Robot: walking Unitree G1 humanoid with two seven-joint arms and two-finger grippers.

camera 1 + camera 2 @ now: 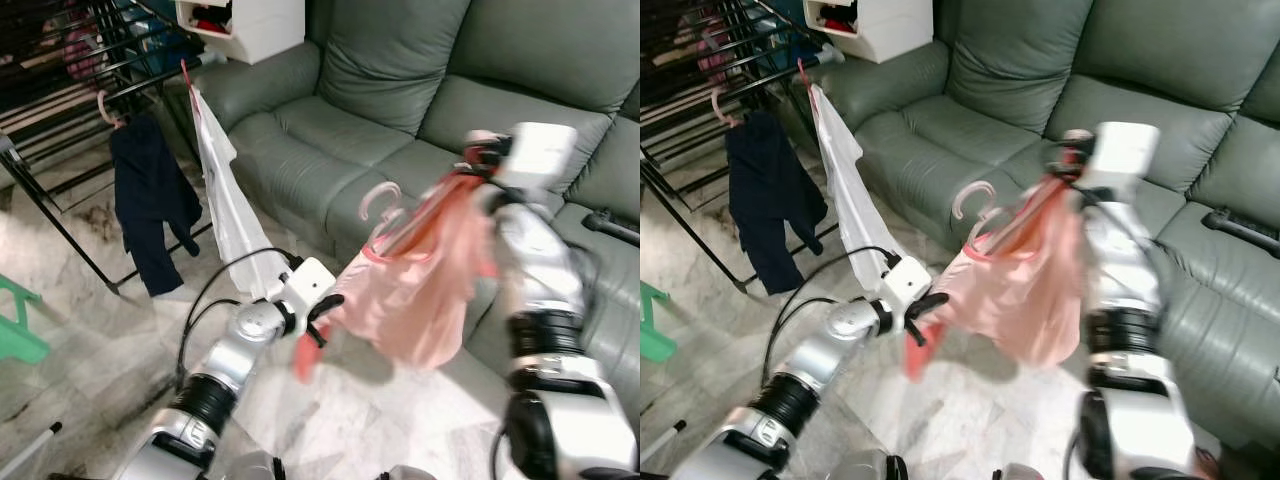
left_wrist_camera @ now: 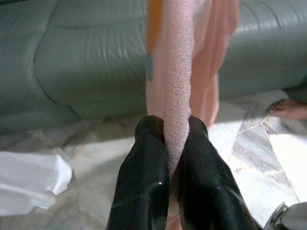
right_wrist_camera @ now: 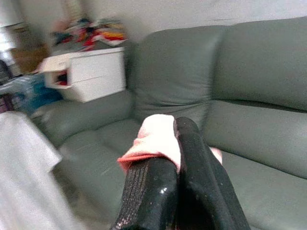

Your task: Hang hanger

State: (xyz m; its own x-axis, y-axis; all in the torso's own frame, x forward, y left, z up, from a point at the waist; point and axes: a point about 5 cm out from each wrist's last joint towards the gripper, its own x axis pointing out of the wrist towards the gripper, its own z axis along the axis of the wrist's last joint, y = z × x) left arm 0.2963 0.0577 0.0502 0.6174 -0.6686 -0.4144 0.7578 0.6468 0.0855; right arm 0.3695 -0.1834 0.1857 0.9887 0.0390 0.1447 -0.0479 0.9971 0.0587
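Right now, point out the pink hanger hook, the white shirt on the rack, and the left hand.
Hanger hook (image 1: pixel 381 201), left eye view, on the hook's curve.
White shirt (image 1: pixel 228 215), left eye view, mid-cloth.
Left hand (image 2: pixel 173 143), left wrist view, between fingertips pinching pink cloth.

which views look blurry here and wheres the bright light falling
Left eye view: the right gripper and pink garment are motion-smeared, the sofa sharp. Left wrist view: fingers crisp on the cloth, sunlit glare on the marble floor. Right wrist view: white cabinet soft and out of focus.
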